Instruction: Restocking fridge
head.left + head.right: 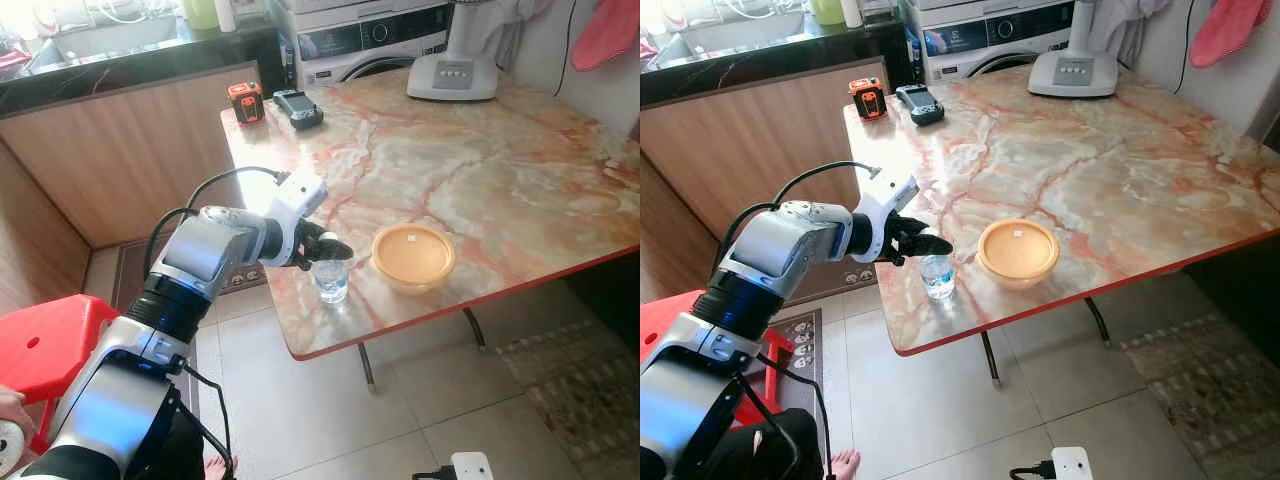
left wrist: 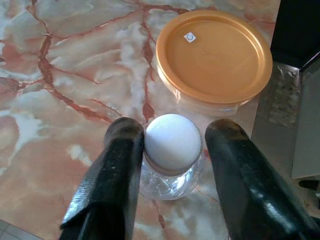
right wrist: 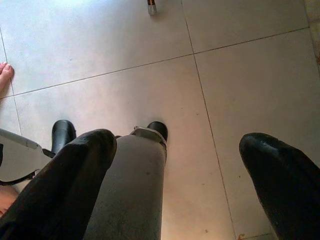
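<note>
Marble tabletop (image 1: 500,170) carries a small bottle (image 1: 331,280) between the left gripper (image 2: 172,150)'s 2 open fingers, unclamped; pickup seems underway, closing likely comes next.

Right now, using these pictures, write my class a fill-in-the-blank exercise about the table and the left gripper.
1. The left gripper has one finger on each side of a small clear bottle with a ____ cap.
2. Beside the bottle sits a round container with an ____ lid.
3. Both stand near the edge of a ____-patterned table.

Missing words: white; orange; marble
</note>
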Robot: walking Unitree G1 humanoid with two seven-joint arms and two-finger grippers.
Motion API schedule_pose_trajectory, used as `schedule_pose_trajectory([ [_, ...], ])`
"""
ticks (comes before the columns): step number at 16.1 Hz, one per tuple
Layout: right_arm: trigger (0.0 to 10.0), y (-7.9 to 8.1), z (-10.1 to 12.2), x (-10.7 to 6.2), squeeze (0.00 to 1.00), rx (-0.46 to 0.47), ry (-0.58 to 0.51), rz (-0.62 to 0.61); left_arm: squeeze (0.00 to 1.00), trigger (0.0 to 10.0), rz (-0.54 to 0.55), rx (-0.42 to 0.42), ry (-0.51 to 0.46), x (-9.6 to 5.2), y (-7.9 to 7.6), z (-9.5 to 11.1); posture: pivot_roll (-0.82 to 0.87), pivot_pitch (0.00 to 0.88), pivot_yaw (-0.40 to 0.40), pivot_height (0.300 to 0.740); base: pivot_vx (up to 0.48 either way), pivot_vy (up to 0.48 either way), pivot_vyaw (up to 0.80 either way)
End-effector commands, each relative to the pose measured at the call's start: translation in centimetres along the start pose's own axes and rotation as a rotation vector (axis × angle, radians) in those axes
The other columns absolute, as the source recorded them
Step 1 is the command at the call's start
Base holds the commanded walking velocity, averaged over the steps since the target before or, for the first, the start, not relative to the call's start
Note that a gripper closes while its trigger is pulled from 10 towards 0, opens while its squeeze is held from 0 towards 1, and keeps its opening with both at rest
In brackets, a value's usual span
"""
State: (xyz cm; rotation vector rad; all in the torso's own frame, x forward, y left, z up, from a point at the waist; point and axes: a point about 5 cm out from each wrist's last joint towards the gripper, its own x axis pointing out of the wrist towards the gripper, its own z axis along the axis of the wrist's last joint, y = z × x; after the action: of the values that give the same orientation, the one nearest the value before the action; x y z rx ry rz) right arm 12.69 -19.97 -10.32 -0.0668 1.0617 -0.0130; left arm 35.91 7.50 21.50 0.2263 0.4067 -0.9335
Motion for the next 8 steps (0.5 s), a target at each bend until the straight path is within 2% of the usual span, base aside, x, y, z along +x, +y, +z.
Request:
schedule_pose_trajectory([
  [1, 10.0, 1.0, -1.8, -0.3, 0.0, 0.014, 0.068, 0.032, 0.0, 0.0, 0.031, -0.016, 0.011, -0.4, 0.6, -0.5, -0.06, 0.0, 0.108, 0.74, 0.0, 0.0, 0.0],
  [8, 10.0, 1.1, -1.9, -0.3, 0.0, 0.01, 0.072, 0.045, 0.0, 0.0, 0.105, -0.06, 0.04, -0.9, 1.6, -1.6, -0.04, 0.0, 0.103, 0.74, 0.0, 0.0, 0.0],
])
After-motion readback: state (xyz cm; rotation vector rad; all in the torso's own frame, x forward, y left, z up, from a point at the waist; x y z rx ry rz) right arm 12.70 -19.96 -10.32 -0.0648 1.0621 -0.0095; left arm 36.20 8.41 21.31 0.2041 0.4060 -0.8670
